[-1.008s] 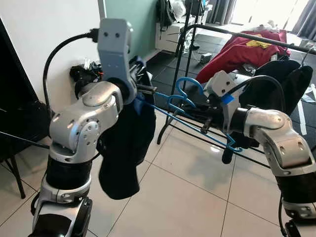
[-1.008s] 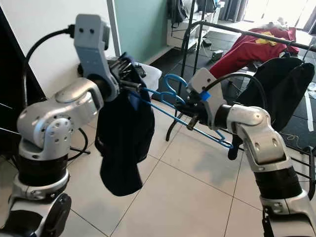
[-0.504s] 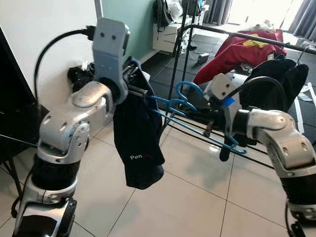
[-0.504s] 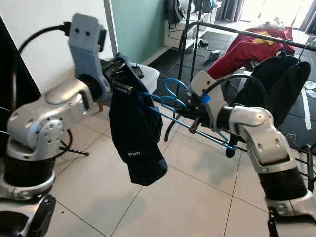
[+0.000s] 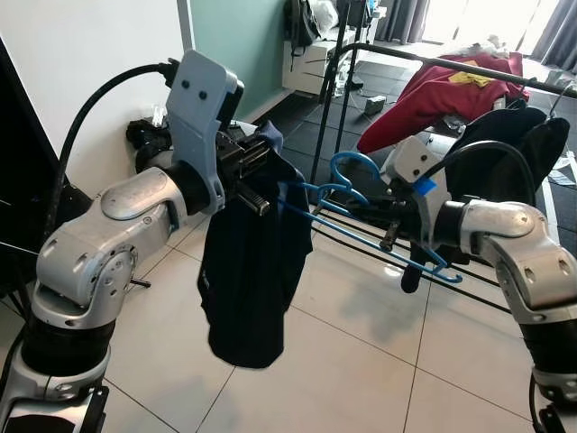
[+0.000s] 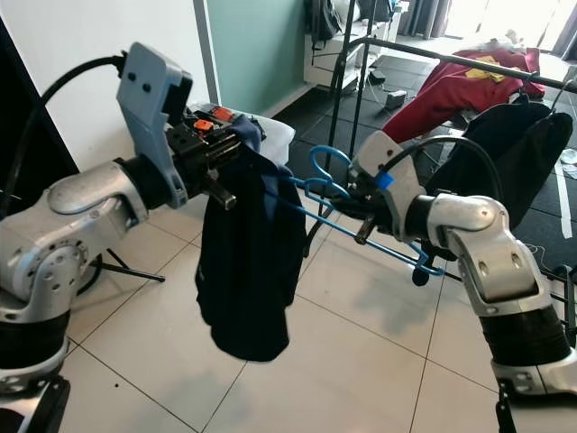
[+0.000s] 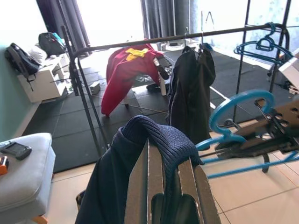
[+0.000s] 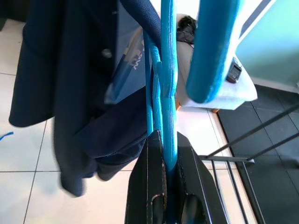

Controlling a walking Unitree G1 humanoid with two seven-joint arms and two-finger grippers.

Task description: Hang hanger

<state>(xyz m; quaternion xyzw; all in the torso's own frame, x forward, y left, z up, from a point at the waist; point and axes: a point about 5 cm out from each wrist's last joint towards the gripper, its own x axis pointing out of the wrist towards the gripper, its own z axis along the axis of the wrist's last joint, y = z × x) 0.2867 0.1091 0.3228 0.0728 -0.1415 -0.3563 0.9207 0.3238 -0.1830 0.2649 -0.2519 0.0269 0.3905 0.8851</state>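
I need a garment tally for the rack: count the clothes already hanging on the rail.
1: a black garment hanging on the rail. More may hang beyond the frame.

Garment [image 5: 252, 262] hangs left of hanger [image 5: 361, 212], rack [image 5: 433, 65] behind.

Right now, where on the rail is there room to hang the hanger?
The rail is bare left of the dark coat. It is crowded further along, where blue hangers bunch together.
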